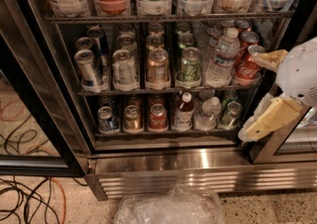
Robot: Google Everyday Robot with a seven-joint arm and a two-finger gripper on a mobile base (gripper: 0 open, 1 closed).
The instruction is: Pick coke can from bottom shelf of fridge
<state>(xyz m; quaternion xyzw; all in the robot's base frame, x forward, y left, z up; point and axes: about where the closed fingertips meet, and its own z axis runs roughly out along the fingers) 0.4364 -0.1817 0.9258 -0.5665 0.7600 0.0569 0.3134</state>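
Note:
The fridge (198,162) stands open in front of me, with wire racks above a steel louvred base. On the bottom shelf (163,132) the coke can (158,117) stands third from the left. A brownish-gold can (132,118) and a blue-and-silver can (105,119) are to its left, and a white-capped bottle (184,111) is to its right. My gripper (249,96) is at the right edge, outside the shelf front, well right of the coke can and a little above it. Its cream fingers (261,123) are spread apart and hold nothing.
The middle rack holds several cans, a water bottle (221,54) and red cans (247,65) close to my upper finger. A clear bottle (208,114) and a green can (230,114) fill the bottom shelf's right. A crumpled plastic bag (168,207) and cables (25,202) lie on the floor.

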